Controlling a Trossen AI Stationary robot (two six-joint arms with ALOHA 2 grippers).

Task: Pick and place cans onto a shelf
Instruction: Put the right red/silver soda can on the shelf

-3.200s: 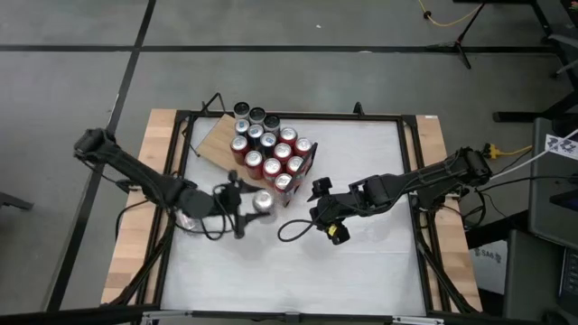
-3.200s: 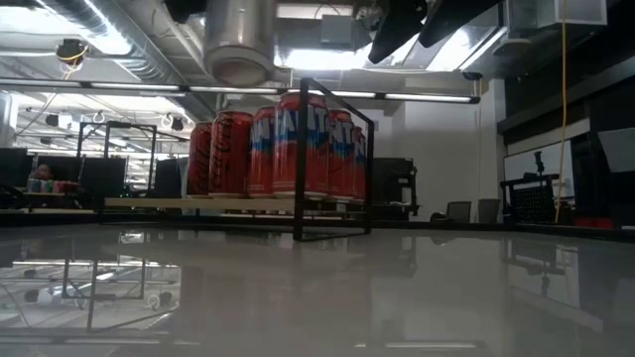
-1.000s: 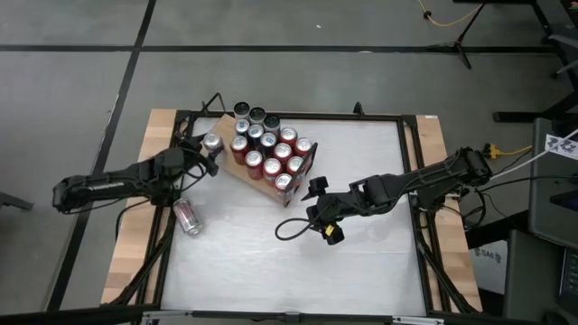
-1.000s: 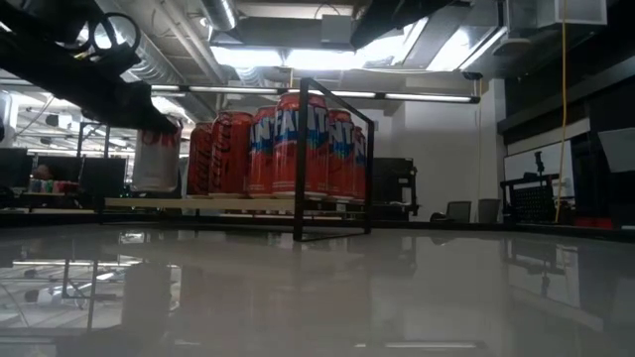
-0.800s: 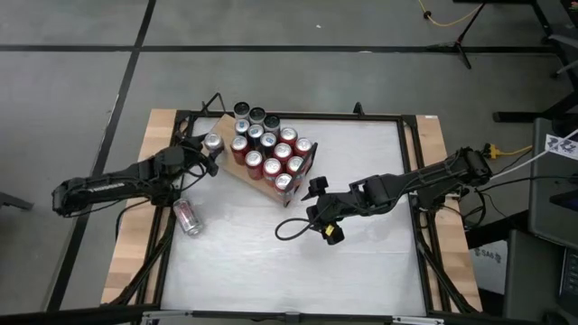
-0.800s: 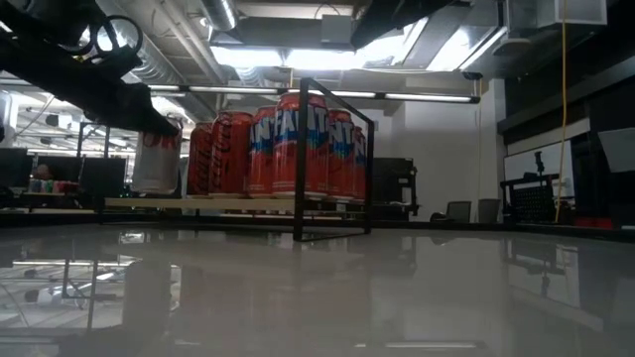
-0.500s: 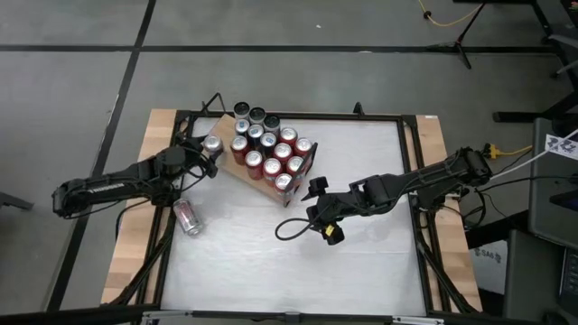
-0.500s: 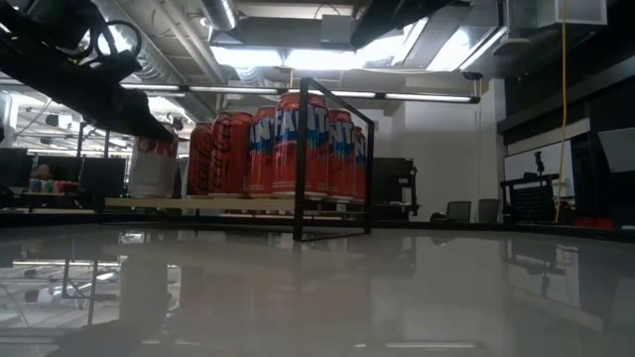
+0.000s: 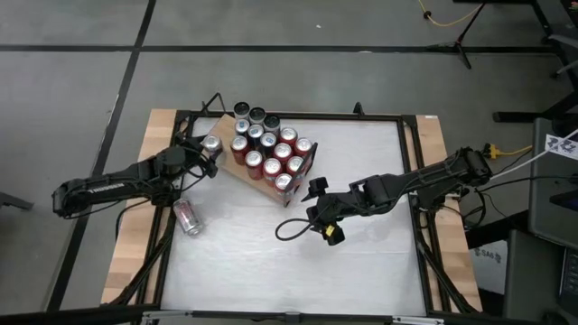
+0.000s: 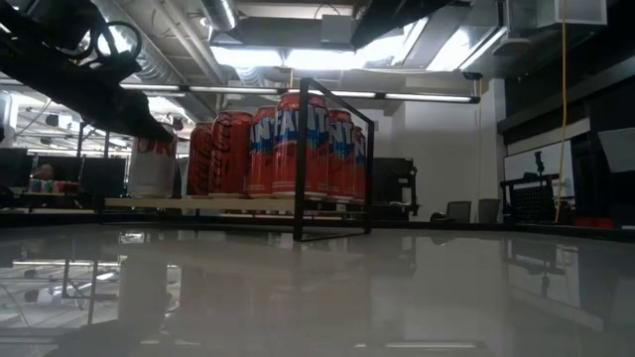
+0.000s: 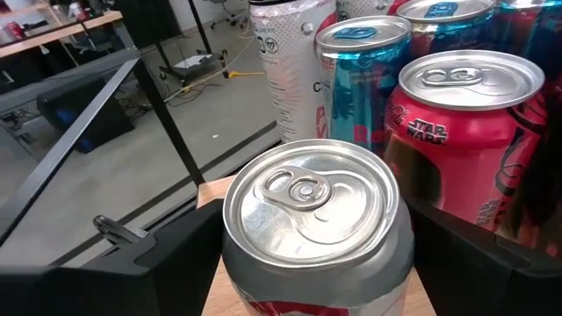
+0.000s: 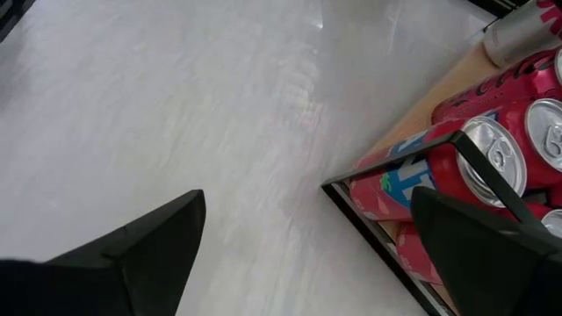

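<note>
Left hand (image 9: 204, 150) sitting at the near-left edge of the shelf (image 9: 215, 135), fingers (image 11: 176, 254) standing either side of an upright silver-topped can (image 9: 212, 143), w/ slivers of gap showing both sides in the left wrist view, so looking released rather than clenched; can standing on the board just beside the packed cluster of cans (image 9: 269, 149).

Relation that matters: can directly ahead of the left hand, long axis vertical, neighbours just beyond it, so backing straight away from the cluster looking like the safe exit; any sideways swing risking a nudge.

One more can (image 9: 186, 218) lying on its side on the counter (image 9: 298, 262), long axis diagonal, nearer the left arm than the right. Right hand (image 9: 318, 209) hanging open over mid-counter, just off the shelf's black-framed corner, holding nothing.

High view giving the layout + fallen can; low view confirming the placed can (image 10: 154, 164) upright on the board, which the top-down can't; left wrist view alone showing finger clearance.
</note>
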